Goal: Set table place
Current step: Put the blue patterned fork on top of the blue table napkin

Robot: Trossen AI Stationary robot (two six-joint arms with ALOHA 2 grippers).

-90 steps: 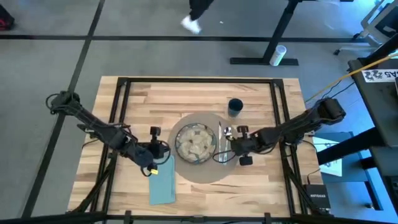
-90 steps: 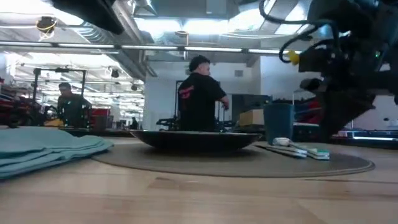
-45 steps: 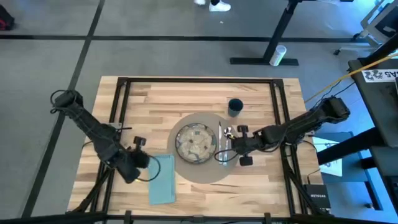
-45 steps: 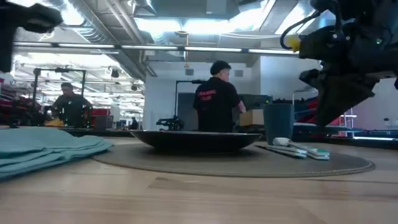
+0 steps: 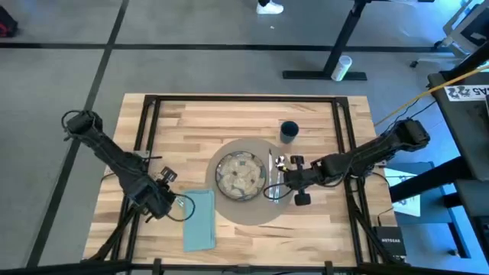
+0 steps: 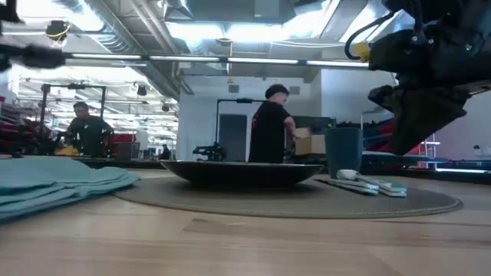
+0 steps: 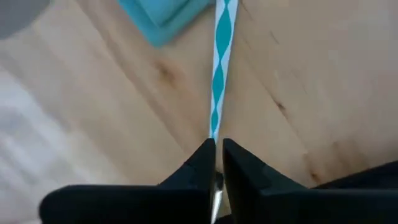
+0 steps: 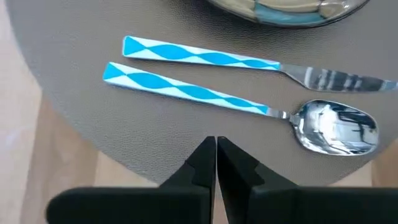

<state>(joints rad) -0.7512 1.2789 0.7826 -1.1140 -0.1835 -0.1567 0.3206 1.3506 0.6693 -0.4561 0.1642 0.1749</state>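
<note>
A speckled plate point(image 5: 241, 176) sits in the middle of the round grey-brown placemat point(image 5: 252, 215). Right of the plate, a knife point(image 8: 205, 56) and a spoon point(image 8: 336, 127) lie side by side on the mat. The dark-blue cup point(image 5: 289, 131) stands at the mat's far right. The teal napkin point(image 5: 200, 221) lies flat on the table left of the mat. My left gripper point(image 5: 164, 201) hangs left of the napkin, shut on the fork point(image 7: 219, 68). My right gripper point(image 8: 216, 146) hovers shut over the mat, just right of the spoon's handle. My left gripper pinches the fork between its two fingers at the end of the teal-and-white handle point(image 7: 214, 127), where bare metal begins. The fork's head is hidden between the fingers. The handle runs straight out past the fingertips toward the napkin's corner point(image 7: 165, 15), above the wood.
Black frame bars point(image 5: 145, 137) run along the table's left, right and far sides. Bare wood lies left of the napkin and along the near edge. Beyond the table, people stand in the room point(image 6: 272, 126).
My left gripper has swung away from the plate's left side toward the table's left edge. It now hangs left of the napkin. My right gripper has stayed over the mat, and the knife, spoon, plate and cup have not moved.
</note>
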